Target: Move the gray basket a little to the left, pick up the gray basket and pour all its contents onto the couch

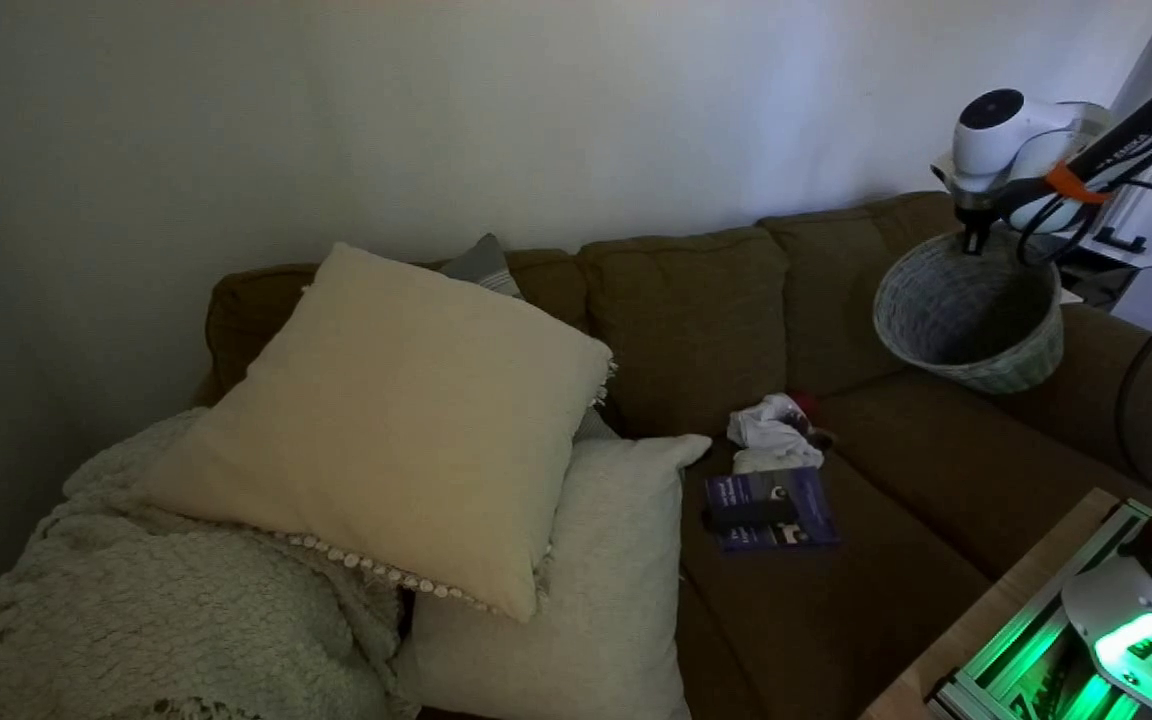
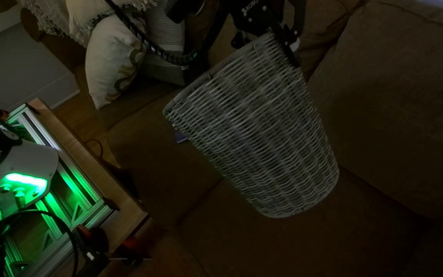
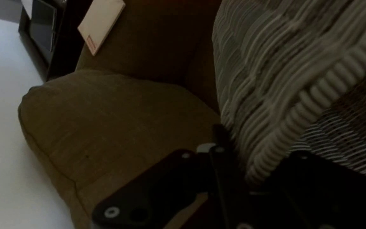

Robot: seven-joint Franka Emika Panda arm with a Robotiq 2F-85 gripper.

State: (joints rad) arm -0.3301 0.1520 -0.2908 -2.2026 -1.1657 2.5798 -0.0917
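The olive-brown couch [image 1: 691, 330] stretches below the gripper [image 1: 975, 240]. Well apart from the gripper, a nubby cream blanket [image 1: 166, 600] is heaped, with a big cream pillow [image 1: 386, 430] leaning over it and a paler pillow [image 1: 616, 580] partly underneath. Below the gripper, in both exterior views, the gray basket [image 2: 260, 134] hangs tilted; the gripper holds it by the rim, pinched with one finger inside and one outside. Lower than the gripper and well away from it, a purplish packet [image 1: 806, 508] lies flat on the seat, a white cloth [image 1: 768, 430] just beside it; whether they touch is hard to tell.
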